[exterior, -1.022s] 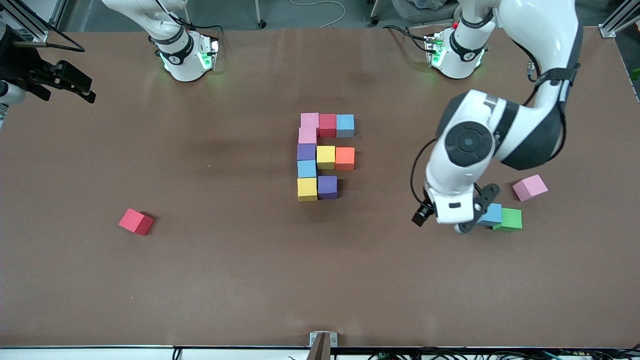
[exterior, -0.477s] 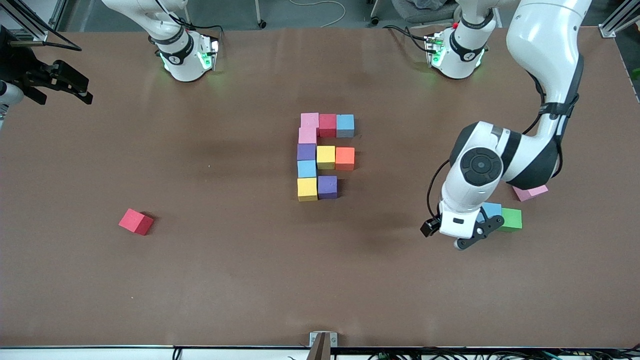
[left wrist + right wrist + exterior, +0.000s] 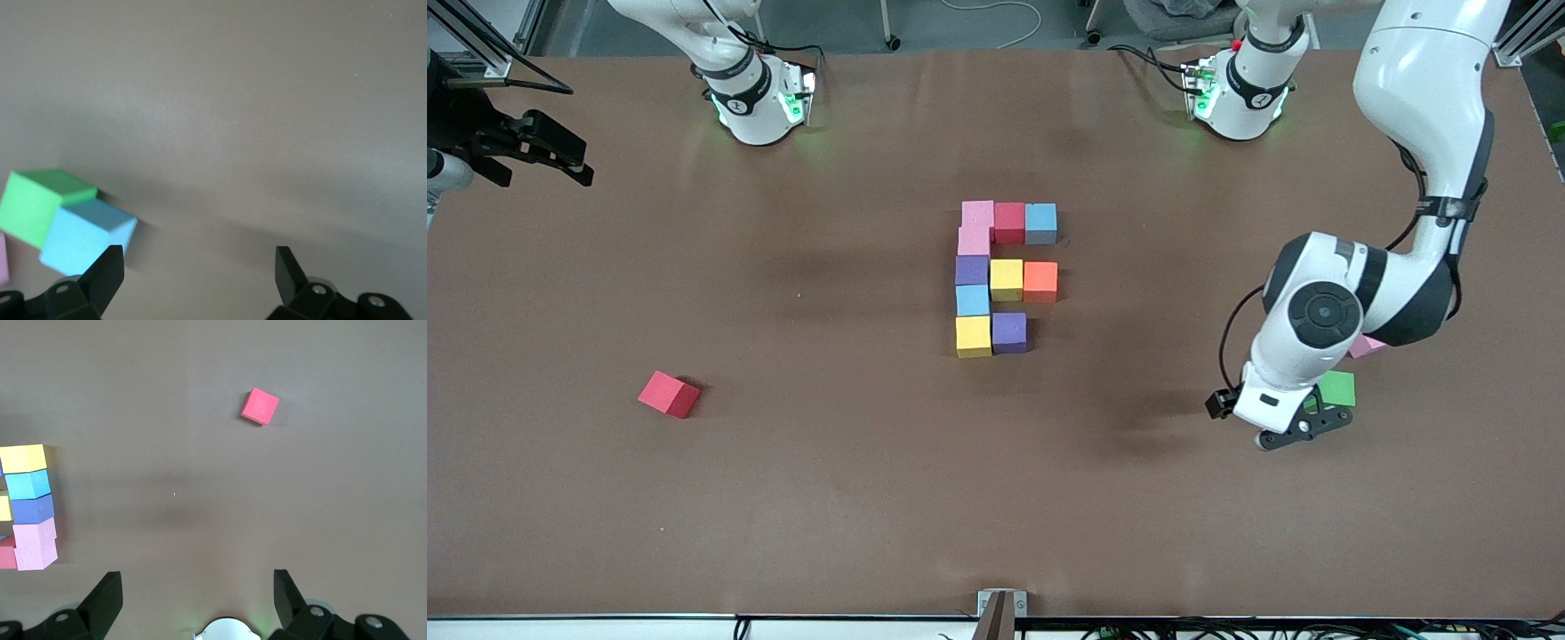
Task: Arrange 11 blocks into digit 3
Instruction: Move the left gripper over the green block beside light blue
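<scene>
Left gripper (image 3: 1303, 429) low over the counter (image 3: 854, 480), fingers (image 3: 107, 273) spread wide, holding nothing; green block (image 3: 1339, 388) and light blue block (image 3: 85, 237) touch each other just beside it. Pink block (image 3: 1368, 347) mostly hidden by the arm. Right gripper (image 3: 197, 587) waits at its end of the counter, fingers open, empty. Unfinished digit 3 (image 3: 1005, 277) mid-counter, ten cubes. Red block (image 3: 669, 394) alone toward the right arm's end.

The front view looks down from high across the counter (image 3: 827, 498) and faces both robot bases. The left wrist view sits low and close, sharing the green block (image 3: 37, 203) (image 3: 1337, 388) with it. The right wrist view looks from higher, sharing the lone red block (image 3: 260, 406) (image 3: 668, 394).
</scene>
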You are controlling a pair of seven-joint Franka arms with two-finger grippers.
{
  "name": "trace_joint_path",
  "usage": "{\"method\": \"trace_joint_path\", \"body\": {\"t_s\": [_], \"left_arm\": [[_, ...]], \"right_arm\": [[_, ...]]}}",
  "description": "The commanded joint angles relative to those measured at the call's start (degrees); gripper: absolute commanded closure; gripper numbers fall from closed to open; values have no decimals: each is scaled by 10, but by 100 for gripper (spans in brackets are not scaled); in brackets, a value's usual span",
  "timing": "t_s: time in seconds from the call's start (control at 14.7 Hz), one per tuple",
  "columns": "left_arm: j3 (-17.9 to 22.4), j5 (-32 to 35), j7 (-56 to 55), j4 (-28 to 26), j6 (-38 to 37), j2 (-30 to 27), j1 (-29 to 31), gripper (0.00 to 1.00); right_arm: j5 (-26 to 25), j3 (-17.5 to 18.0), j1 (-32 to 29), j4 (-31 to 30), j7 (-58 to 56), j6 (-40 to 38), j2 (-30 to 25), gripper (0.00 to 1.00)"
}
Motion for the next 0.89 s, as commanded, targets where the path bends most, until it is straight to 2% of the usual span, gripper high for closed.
{"method": "trace_joint_path", "body": {"t_s": [0.0,0.34,0.61,0.82], "left_arm": [[-5,8,97,-37,59,3,33,0],[-5,8,213,-52,85,6,65,0],[-6,1,346,-53,87,8,98,0],[-33,-17,429,-56,87,10,148,0]], "right_arm": [[-7,-2,2,8,-8,-1,3,0],[-13,-2,3,8,-27,38,2,0],[-16,-3,2,2,-40,31,2,0],[-16,-3,-9,-13,-40,24,-2,0]]}}
